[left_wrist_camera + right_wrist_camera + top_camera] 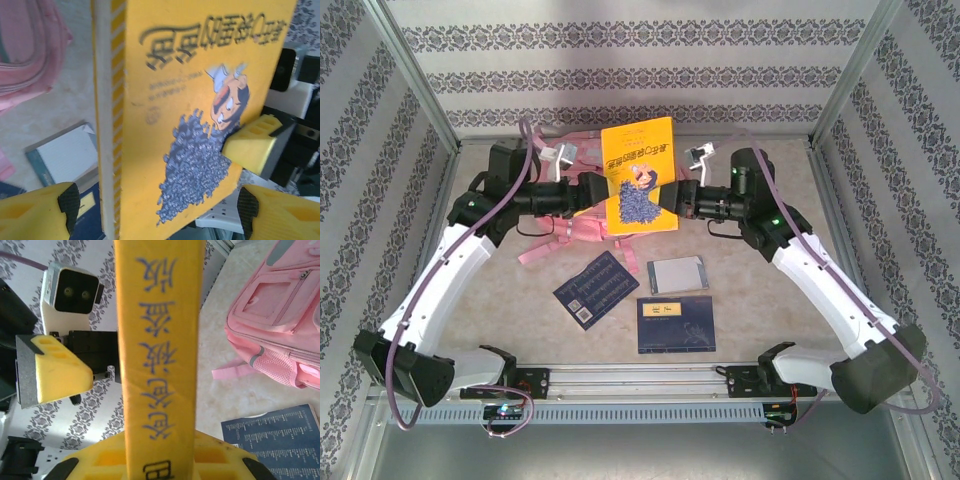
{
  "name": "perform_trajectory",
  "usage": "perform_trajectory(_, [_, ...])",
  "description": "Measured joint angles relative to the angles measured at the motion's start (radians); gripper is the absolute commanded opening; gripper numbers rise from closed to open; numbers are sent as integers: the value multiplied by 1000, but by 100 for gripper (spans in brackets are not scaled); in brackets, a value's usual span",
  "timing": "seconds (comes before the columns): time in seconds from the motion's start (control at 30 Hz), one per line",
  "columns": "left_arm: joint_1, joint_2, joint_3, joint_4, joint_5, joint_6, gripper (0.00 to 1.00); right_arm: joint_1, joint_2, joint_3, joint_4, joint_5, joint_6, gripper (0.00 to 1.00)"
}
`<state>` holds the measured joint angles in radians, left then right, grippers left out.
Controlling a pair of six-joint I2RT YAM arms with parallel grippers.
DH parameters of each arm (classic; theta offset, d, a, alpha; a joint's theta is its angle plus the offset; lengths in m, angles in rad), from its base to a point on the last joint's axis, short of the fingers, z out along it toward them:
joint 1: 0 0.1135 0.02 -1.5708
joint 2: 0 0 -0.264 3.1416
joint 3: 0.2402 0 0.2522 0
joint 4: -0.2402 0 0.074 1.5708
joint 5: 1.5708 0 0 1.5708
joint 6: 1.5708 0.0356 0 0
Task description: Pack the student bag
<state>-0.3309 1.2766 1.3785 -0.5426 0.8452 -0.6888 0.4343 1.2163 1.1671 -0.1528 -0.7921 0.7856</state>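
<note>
Beige tabletop (750,290) bears student bag (588,226) under left pincer (603,188), which gapes around yellow book (640,170) clamped in right pincer (668,200).

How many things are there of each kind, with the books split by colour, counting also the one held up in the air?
yellow book: 1
dark blue books: 2, one tilted, one straight
pale grey notebook: 1
pink backpack: 1
Total: 5
</note>
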Motion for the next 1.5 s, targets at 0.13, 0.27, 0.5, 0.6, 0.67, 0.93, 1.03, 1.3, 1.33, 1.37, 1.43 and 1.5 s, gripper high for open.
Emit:
perform_trajectory(0.13, [-50, 17, 0, 50, 39, 0, 84, -22, -16, -31, 86, -69, 46, 0])
perform_trajectory(0.27, [-55, 17, 7, 53, 49, 26, 85, -22, -46, -41, 156, -119, 75, 0])
perform_trajectory(0.5, [-55, 17, 9, 60, 55, 49, 87, -22, -94, -52, 212, -154, 88, 0])
perform_trajectory(0.6, [-55, 14, -6, 121, 81, 18, 87, -23, -106, -77, 243, -169, 105, 0])
perform_trajectory(0.67, [-55, 6, -29, 202, 94, -18, 86, -22, -108, -90, 257, -186, 110, 0])
perform_trajectory(0.93, [-53, -97, -103, 481, 89, -124, 50, -32, -111, -98, 278, -201, 111, 0])
perform_trajectory(1.03, [-54, -105, -141, 588, 99, -174, 30, -33, -111, -98, 294, -203, 113, 0])
perform_trajectory(1.3, [-53, -61, -185, 730, 117, -258, 26, -41, -109, -99, 302, -202, 130, 0])
perform_trajectory(1.33, [-53, -61, -185, 734, 117, -261, 28, -41, -109, -99, 306, -202, 132, 0])
perform_trajectory(1.37, [-54, -61, -185, 738, 120, -264, 29, -40, -109, -99, 312, -202, 133, 0])
perform_trajectory(1.43, [-54, -61, -185, 739, 124, -270, 28, -39, -108, -99, 321, -202, 134, 0])
perform_trajectory(1.5, [-54, -60, -185, 740, 127, -282, 19, -39, -106, -99, 322, -202, 134, 0])
